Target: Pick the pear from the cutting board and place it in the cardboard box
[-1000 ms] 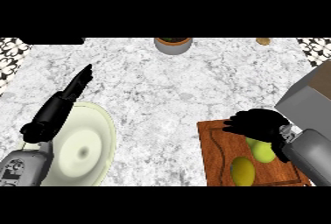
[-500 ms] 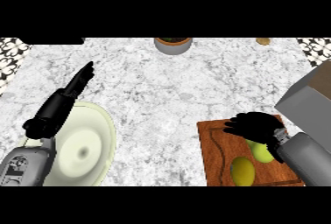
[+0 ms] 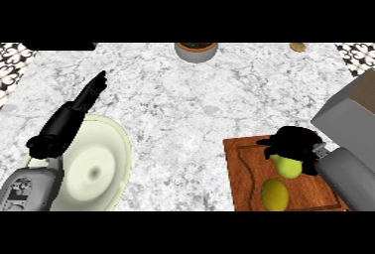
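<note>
A wooden cutting board (image 3: 245, 173) lies at the lower right of the counter. On it lies a green pear (image 3: 288, 167), with my right hand (image 3: 294, 141) over its far end, fingers curled down round it and hiding its top. The cardboard box (image 3: 350, 115), seen as a grey flap and brown edge, stands just right of the board at the view's edge. My left hand (image 3: 89, 92) rests open at the left, fingers straight and pointing away, above a plate.
A yellow-green fruit (image 3: 274, 194) lies on the board just in front of the pear. A pale green plate (image 3: 99, 171) sits at the lower left under my left forearm. At the counter's far edge stand a grey pot (image 3: 195, 51) and a small brown object (image 3: 297, 47).
My right hand has drawn back a little toward the pear and its fingers have closed in over it. The pear has shifted a little to the left, and my left hand has stayed put.
</note>
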